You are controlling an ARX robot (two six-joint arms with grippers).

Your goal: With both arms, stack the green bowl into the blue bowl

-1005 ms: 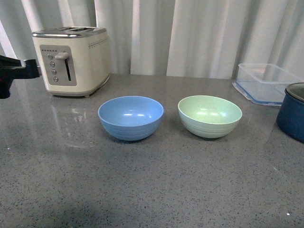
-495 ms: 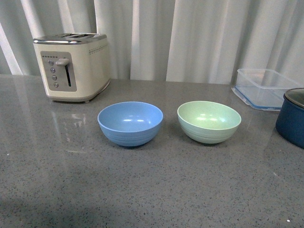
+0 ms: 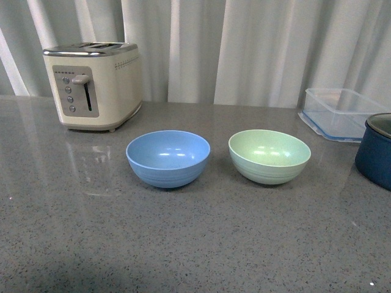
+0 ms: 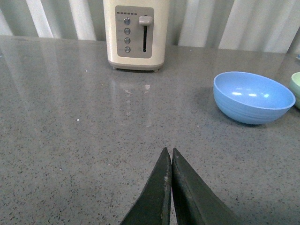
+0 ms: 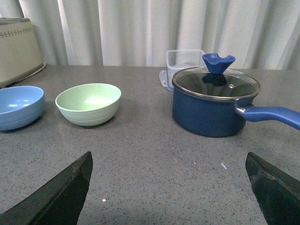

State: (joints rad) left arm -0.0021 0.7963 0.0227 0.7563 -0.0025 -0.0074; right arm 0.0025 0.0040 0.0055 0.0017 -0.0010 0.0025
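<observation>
The blue bowl [image 3: 168, 157] and the green bowl [image 3: 269, 155] stand upright and empty, side by side and apart, on the grey counter [image 3: 195, 244]. Neither arm shows in the front view. In the left wrist view my left gripper [image 4: 169, 151] is shut and empty, low over the counter, with the blue bowl [image 4: 253, 96] well ahead of it and a sliver of the green bowl [image 4: 296, 84] at the frame edge. In the right wrist view my right gripper [image 5: 168, 161] is wide open and empty, with the green bowl [image 5: 88, 103] and the blue bowl [image 5: 18, 107] ahead of it.
A cream toaster [image 3: 93, 82] stands behind the blue bowl. A clear plastic container [image 3: 341, 112] and a dark navy pot [image 3: 376, 149] with a glass lid [image 5: 215, 82] and a long handle [image 5: 274, 115] stand beside the green bowl. White curtains hang behind the counter.
Two seconds ago a black arm part showed at the front view's left edge; it is gone now. The front view shifted slightly then. Both bowls stay put.
</observation>
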